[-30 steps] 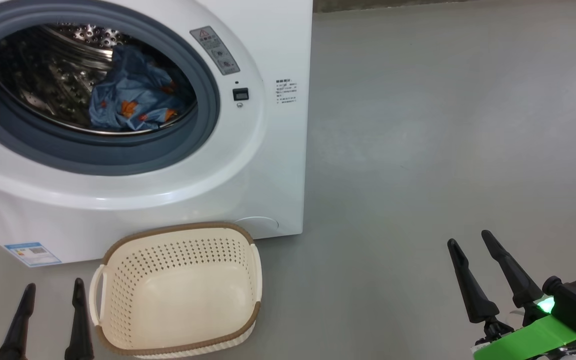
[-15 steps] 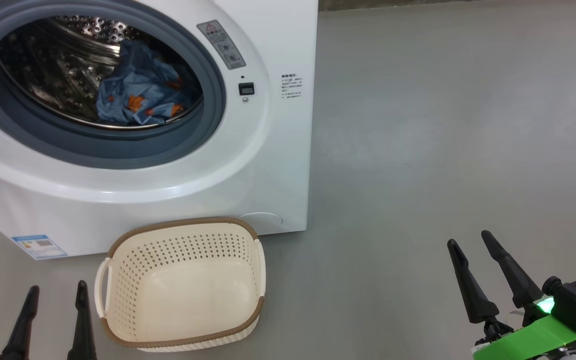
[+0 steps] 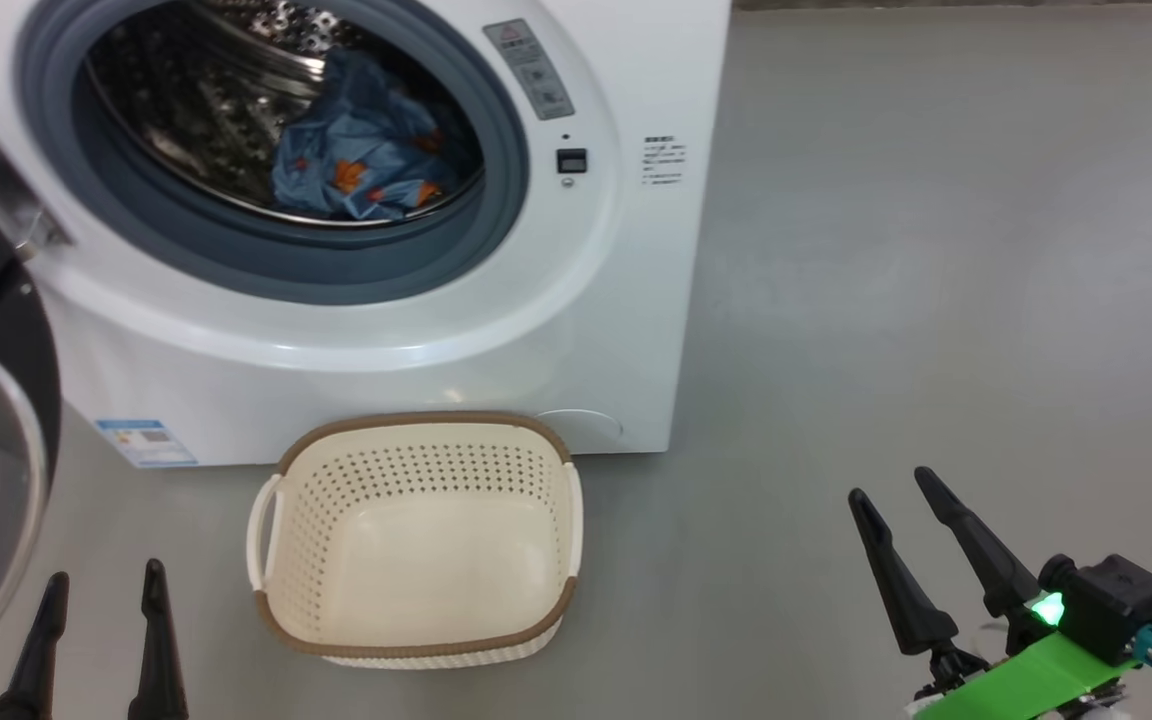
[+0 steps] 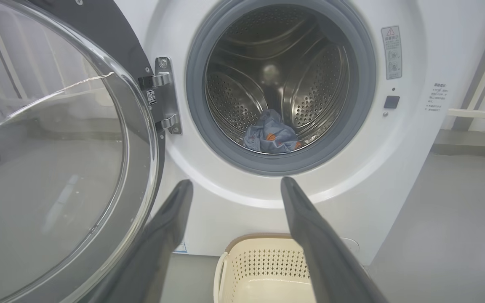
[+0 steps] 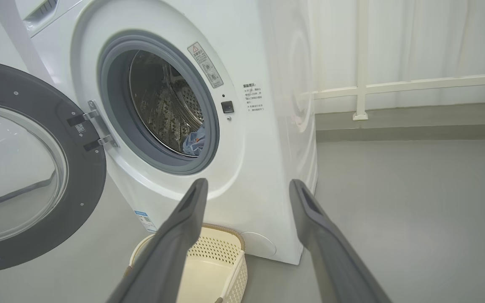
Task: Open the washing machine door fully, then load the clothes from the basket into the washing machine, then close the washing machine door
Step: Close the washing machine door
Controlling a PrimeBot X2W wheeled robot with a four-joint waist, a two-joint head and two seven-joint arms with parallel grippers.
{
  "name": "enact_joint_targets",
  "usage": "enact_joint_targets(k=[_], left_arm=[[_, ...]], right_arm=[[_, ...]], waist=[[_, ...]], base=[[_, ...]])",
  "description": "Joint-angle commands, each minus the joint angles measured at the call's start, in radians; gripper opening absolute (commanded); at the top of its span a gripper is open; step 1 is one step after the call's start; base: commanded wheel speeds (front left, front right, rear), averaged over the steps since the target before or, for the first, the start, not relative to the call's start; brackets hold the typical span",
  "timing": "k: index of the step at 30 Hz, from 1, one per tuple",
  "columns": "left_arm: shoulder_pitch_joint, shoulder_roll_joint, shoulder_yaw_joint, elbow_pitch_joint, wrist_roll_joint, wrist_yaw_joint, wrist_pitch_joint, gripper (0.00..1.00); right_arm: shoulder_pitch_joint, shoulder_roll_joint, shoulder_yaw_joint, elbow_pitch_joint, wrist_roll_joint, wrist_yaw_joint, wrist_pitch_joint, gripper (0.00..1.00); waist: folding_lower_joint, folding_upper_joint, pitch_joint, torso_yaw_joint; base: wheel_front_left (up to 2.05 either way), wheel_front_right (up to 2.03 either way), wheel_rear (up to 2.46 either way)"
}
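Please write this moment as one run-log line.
washing machine door: open; clothes: in drum; basket: empty; left hand: open, free; right hand: open, free

Head view steeply down on the washing machine point(image 3: 356, 340) front and basket point(image 3: 416, 420), left wrist view low, near, facing the drum point(image 4: 234, 97) head-on, right wrist view farther right, oblique, all three sharing drum and basket.

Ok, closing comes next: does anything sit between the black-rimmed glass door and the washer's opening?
Nothing visible does. The light blue printed clothes lie inside the drum, clear of the grey gasket; the cream perforated basket stands on the floor, below the opening.
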Motion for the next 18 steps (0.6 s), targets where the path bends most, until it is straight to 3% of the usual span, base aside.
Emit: enact_joint_targets(k=[1,18], left_arm=[[-0.026,0.006,0.037,-0.035,-0.01,0.001,-0.006,1.0],[-0.022,-0.008,0.048,-0.038,-0.04,0.008,-0.006,1.0]], right_arm=[[-0.049,-0.022,0.028,-0.018,0.008,0.007,-0.008,1.0],[-0.099,-0.054,0.076,0.001,0.017,0.007,-0.008,1.0]], waist=[[0.0,-0.0001,0.007,0.044],[0.0,-0.0001,0.012,0.271]], base=[[0.0,0.0,0.0],[0.0,0.0,0.0]])
